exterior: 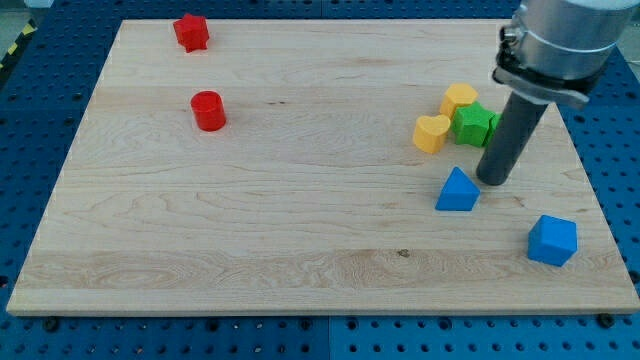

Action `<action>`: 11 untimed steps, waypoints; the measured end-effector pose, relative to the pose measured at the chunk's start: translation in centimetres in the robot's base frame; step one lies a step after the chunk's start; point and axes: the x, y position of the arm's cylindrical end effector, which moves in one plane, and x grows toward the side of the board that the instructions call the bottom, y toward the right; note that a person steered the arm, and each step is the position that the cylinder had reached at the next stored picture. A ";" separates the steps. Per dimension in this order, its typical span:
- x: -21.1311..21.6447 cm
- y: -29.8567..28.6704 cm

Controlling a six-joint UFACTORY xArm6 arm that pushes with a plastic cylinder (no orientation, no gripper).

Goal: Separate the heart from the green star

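1. The yellow heart (432, 133) is lying toward the view's right side of the wooden board (280, 200), with its right edge touching or all but touching the green star (473, 124); the two are still sitting together, so the separation is not yet done.
2. A second yellow block (460, 98), its shape hard to make out, is crowding the star from the upper left, closing the cluster on that side.
3. My tip (493, 180) is resting on the board just below and to the right of the star, apart from the heart. There is no pincer on this rod, so nothing is being opened, closed or clamped.
4. Judging from this position, the tip is sitting on the wrong side for pushing the heart away leftward; it seems better placed to drive the star upward or to circle round.
5. The blue triangular block (458, 190) is lying just left of the tip, limiting a path that way.
6. The blue cube-like block (552, 240) is sitting near the lower right corner.
7. A red cylinder (208, 110) and a red star-like block (190, 32) are lying well apart, at the upper left.
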 end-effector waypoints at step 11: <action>-9.0 -16.7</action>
